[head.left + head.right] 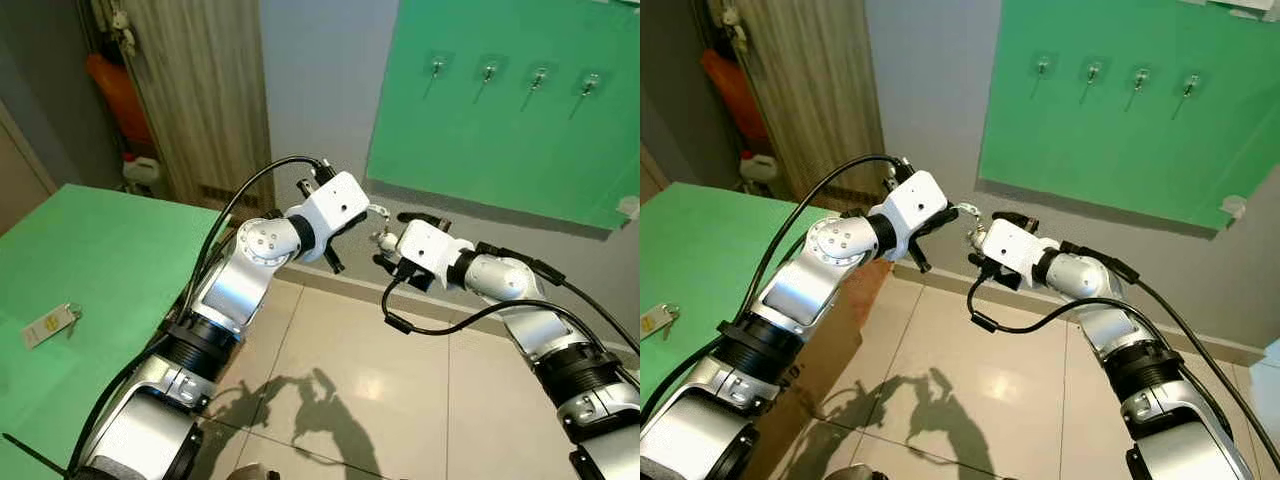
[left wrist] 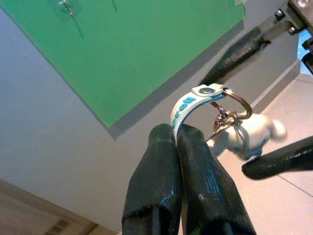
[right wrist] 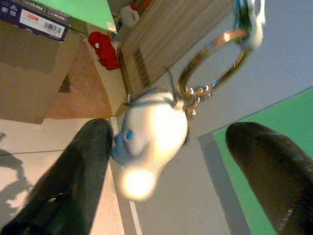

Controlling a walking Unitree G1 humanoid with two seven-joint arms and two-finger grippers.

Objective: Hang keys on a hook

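My left gripper is shut on the white strap with blue marks of a keychain. From the strap hang a brass ring and a smooth white charm. My right gripper is open, and its two black fingers stand on either side of the charm without closing on it. Both grippers meet in mid-air above the tiled floor. On the wall beyond them hangs a green board with several metal hooks, all of them bare.
A green table stands at my left with another tagged key lying on it. A cardboard box sits under the table's edge. A wooden panel, an orange object and a white jug are in the back left corner.
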